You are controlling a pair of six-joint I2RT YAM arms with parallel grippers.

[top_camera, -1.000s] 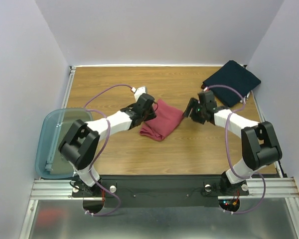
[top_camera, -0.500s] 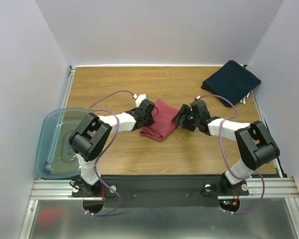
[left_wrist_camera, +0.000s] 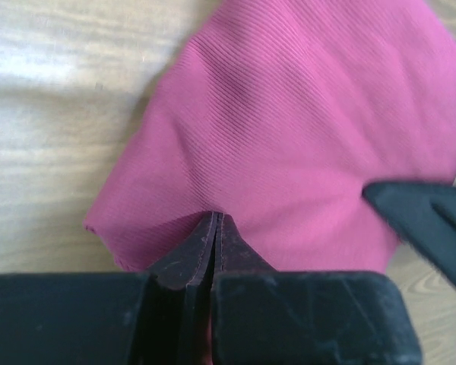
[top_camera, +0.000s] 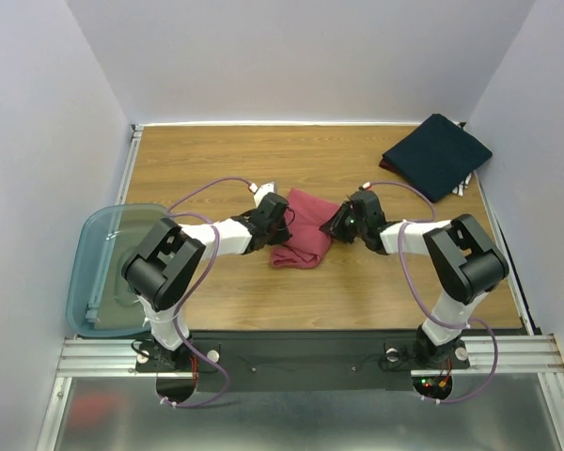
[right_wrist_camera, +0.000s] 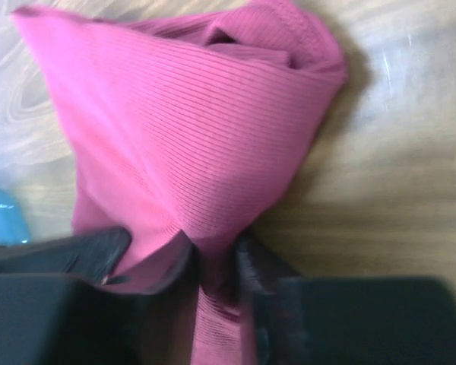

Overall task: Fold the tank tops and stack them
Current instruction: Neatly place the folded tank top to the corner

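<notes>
Closer together than 1 s ago: left gripper (top_camera: 278, 216) and right gripper (top_camera: 341, 219), now flanking maroon tank top (top_camera: 304, 237) at table (top_camera: 207, 160) ctr. Left pressed together on a pinch of cloth; right nipping a fold btw. fingers. Folded, ribbed, bunched narrower vs. before, puckered at both grips. Navy tank top (top_camera: 437, 155) folded at far-right corner, well apart.

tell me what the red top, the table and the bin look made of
The red tank top: soft ribbed knit cloth, matte; fine ribs and tented folds show. The table: wood or wood-look laminate, smooth, slight sheen; grain lines show, which one is unclear. The bin: translucent teal plastic, glossy; the table's edge shows through it.
</notes>
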